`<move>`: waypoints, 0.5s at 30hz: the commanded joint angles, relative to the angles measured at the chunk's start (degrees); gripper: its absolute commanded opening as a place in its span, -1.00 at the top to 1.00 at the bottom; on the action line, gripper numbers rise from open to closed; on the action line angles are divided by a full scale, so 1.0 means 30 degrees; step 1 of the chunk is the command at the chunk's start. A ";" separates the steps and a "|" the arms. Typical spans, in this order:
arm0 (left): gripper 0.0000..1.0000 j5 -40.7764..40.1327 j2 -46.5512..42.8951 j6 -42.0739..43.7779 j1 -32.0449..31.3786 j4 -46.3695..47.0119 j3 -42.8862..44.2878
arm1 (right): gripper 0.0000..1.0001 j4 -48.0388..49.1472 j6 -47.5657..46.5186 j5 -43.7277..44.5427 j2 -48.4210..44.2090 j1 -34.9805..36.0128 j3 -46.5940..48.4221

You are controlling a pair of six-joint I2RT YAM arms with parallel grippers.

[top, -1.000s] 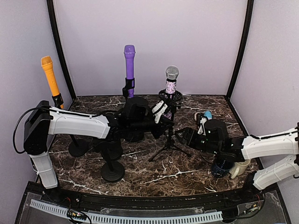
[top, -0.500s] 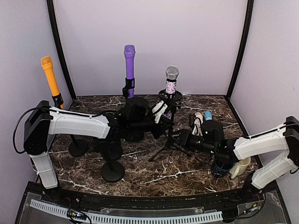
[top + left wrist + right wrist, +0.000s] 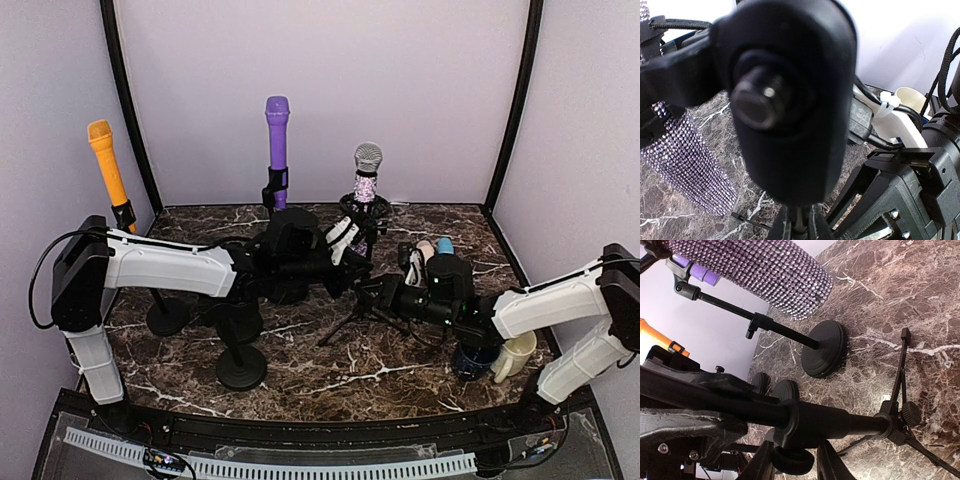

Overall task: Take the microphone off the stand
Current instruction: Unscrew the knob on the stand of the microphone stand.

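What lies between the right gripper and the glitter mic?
In the right wrist view, the stand's black pole crosses between the right gripper and the glitter mic; behind that gap show marble table and another stand's round base.

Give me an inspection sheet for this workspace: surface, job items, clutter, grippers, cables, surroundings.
Surface: dark marbled table.
Job's things: rhinestone microphone seated in its tripod stand.
Clutter: orange microphone and purple microphone on round-base stands; cream cup at right.
Grippers: left gripper shut beside the microphone's holder; right gripper straddles the knob on the stand's pole, grip unclear.
Cables: black cable loops off the left arm's shoulder.
Surroundings: plain walls; nothing else seen.
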 commanded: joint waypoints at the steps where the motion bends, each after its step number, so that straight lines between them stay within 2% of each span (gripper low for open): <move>1: 1.00 0.0209 -0.0052 0.0501 -0.0195 -0.0277 0.0146 | 0.41 0.0544 -0.0154 0.0193 0.0217 -0.0120 0.0695; 4: 1.00 0.0127 -0.0059 0.0567 -0.0192 -0.0301 0.0146 | 0.24 0.0141 -0.0257 0.0374 0.0226 -0.0149 0.0839; 8: 1.00 0.0140 -0.0060 0.0602 -0.0192 -0.0258 0.0146 | 0.25 0.0132 -0.0143 0.0648 0.0145 -0.0149 0.0685; 10: 1.00 0.0140 -0.0060 0.0603 -0.0192 -0.0272 0.0146 | 0.32 0.0046 -0.0141 0.0652 0.0086 -0.0169 0.0694; 15: 1.00 0.0191 -0.0088 0.0603 -0.0192 -0.0286 0.0124 | 0.67 -0.0620 -0.0466 0.1337 0.0052 -0.0193 0.0967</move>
